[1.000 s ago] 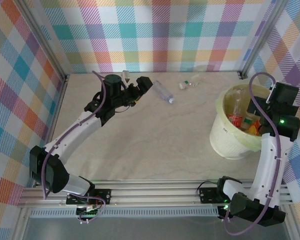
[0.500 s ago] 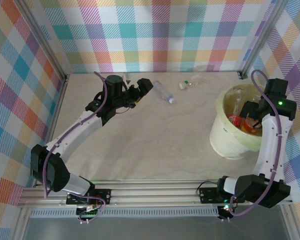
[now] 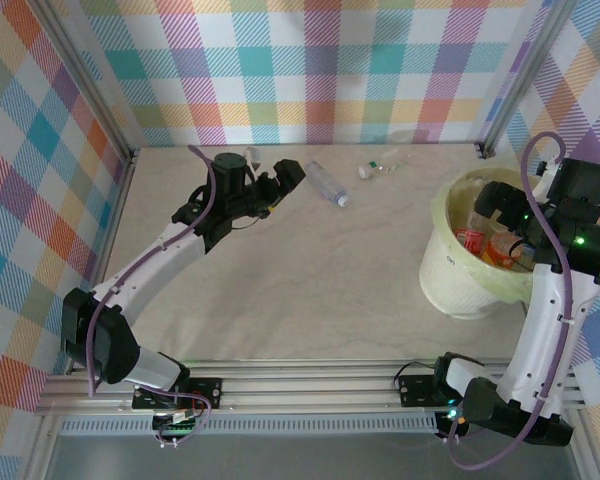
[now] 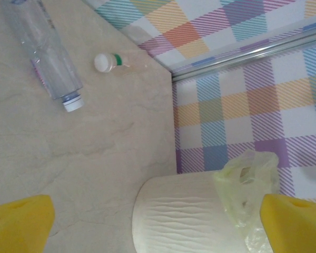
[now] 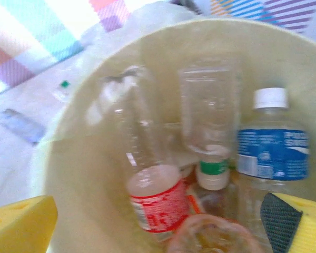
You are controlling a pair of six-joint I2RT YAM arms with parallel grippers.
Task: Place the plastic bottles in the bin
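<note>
Nearing the end, by my read: most of the plastic bottles are already in the bin point(image 3: 450, 270), which stands at the right side of the counter point(image 3: 310, 290). The right wrist view looks down into it: a red-label bottle point(image 5: 154, 203), a clear bottle with a green band point(image 5: 210, 142) and a blue-label bottle with a white cap point(image 5: 274, 153) stand packed together. Something orange sits lower down, too blurred to name, so an exact count isn't possible.

Two are left out on the counter near the back wall: a long clear bottle point(image 3: 327, 183) lying on its side, and a small bottle with a white cap point(image 3: 378, 166) just beyond it toward the bin, well apart from the rim.

The right gripper point(image 5: 158, 224) hangs over the bin mouth, pads spread wide, nothing between them. The left gripper point(image 3: 287, 176) is high above the counter near the long clear bottle, spread wide too, empty and not touching it.

Likely step in hand: the right arm grabs the long clear bottle. The small one goes after.
</note>
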